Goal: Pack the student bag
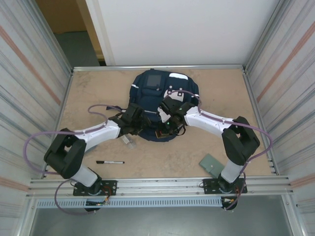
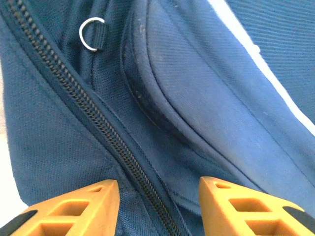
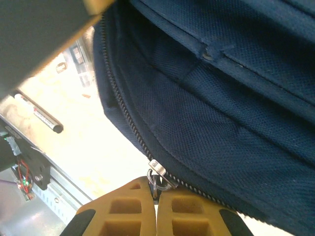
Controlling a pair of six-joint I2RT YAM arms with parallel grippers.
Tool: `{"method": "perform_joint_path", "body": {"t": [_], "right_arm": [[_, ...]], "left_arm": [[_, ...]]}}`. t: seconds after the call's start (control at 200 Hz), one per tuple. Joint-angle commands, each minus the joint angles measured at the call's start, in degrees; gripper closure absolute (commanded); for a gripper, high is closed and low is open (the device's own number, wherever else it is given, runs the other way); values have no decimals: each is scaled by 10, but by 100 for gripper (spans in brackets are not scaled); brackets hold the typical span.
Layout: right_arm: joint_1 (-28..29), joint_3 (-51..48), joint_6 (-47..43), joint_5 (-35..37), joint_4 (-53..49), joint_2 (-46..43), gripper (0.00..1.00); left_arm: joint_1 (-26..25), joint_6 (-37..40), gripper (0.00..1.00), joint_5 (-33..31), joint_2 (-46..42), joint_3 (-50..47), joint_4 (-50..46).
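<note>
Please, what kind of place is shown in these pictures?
Probably a laboratory robot cell: ribbed metal side walls enclose a brown board tabletop, and a white left arm and right arm are bolted to a silver aluminium rail at its near edge.

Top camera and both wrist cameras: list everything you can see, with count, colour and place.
bag: one, navy with white stripes, far middle of the table
zip pull: one, silver, at the bag's open edge
ring: one, silver, on a loop beside the bag's zip
marker: one, black, near left, on the table
card: one, pale green, near right, by the right arm's base
table: one, tan
left end effector: one, orange fingers apart over the zip
right end effector: one, orange, shut on the zip pull
</note>
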Motion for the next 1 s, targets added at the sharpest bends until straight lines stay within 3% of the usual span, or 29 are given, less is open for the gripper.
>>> {"method": "perform_joint_path", "body": {"t": [0.0,0.145,0.306,0.501,0.636,0.752,0.912,0.997], "right_arm": [[3,12,5,-11,-1,2,100],[2,20,-17,43,-68,-1,100],[-24,-12,-42,117,-113,-37,100],[-112,-73,-68,121,-117,-73,100],[-139,-86,-81,140,-120,-104,100],[-167,-91,-88,160,-118,-103,100],[-154,-77,-90,155,-131,-108,100],[-132,-73,-85,141,-119,-116,100]], "left_arm": [[-6,-19,64,7,15,-12,51],[9,4,100,7,-3,-17,38],[45,65,100,28,-20,21,-18],[92,97,100,112,-6,38,-26],[139,82,100,165,-3,27,-23],[171,125,100,166,4,59,-61],[227,138,100,261,70,132,-78],[235,149,100,258,109,184,-82]]}}
